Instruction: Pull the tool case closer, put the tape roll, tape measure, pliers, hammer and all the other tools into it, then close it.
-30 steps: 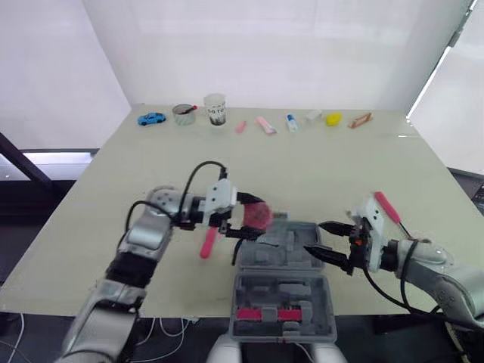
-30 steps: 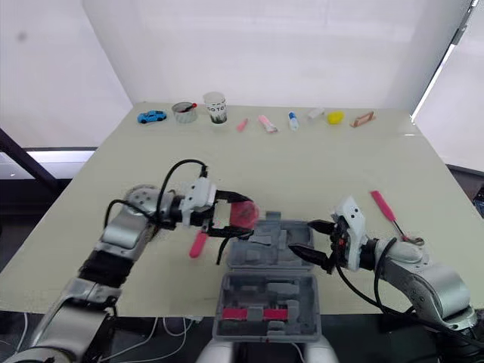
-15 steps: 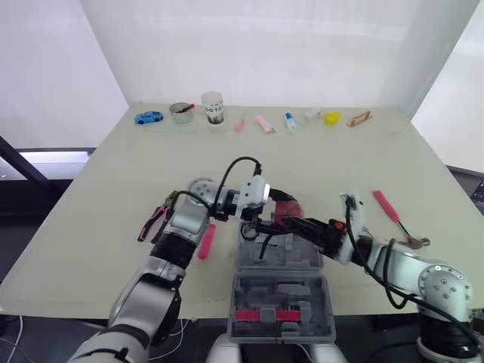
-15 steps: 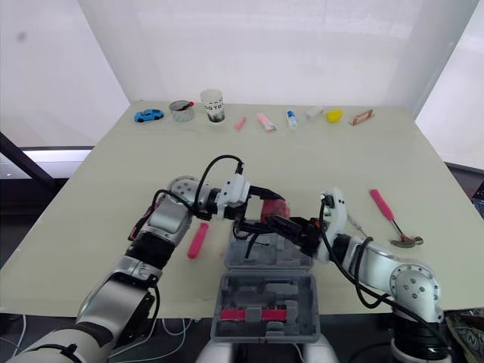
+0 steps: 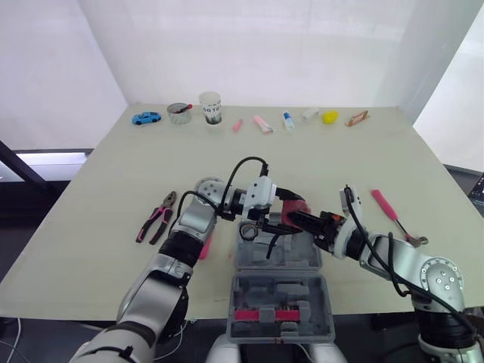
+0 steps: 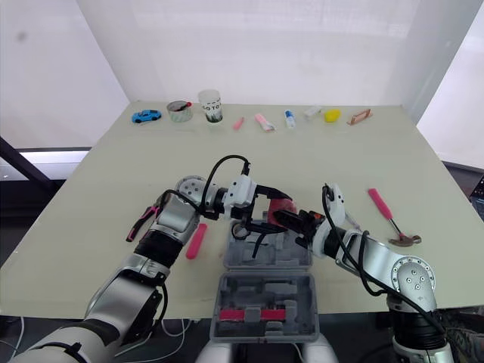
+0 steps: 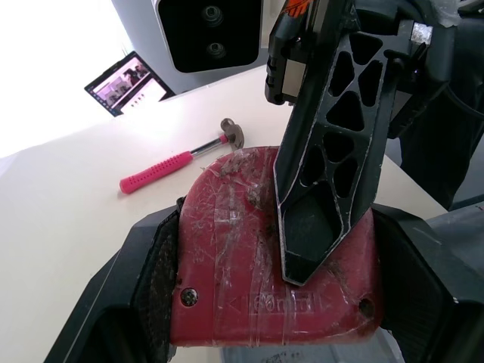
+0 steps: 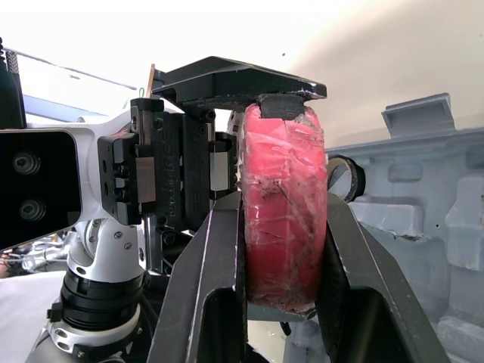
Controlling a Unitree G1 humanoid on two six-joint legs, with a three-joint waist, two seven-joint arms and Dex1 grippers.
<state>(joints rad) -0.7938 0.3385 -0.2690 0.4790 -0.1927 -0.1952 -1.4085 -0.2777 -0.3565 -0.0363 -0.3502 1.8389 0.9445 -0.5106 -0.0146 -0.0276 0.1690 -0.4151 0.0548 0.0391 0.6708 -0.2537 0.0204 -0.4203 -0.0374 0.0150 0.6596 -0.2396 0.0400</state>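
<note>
Left gripper and right gripper jaws both clamp the tape measure — left wrist view catches hammer.

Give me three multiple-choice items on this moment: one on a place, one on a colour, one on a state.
1. Where do the pliers lie?
A on the table, to the robot's left of the tool case; B inside the case; C in a gripper.
2. The hammer has a handle that is:
A yellow; B black; C pink.
3. The tape measure is clamped by:
A neither gripper; B the left gripper and the right gripper together; C one gripper only.

Key: A, the pliers lie flat on the table, apart from the case; C, the grip is pink; B, fingers of both grippers press on it.
</note>
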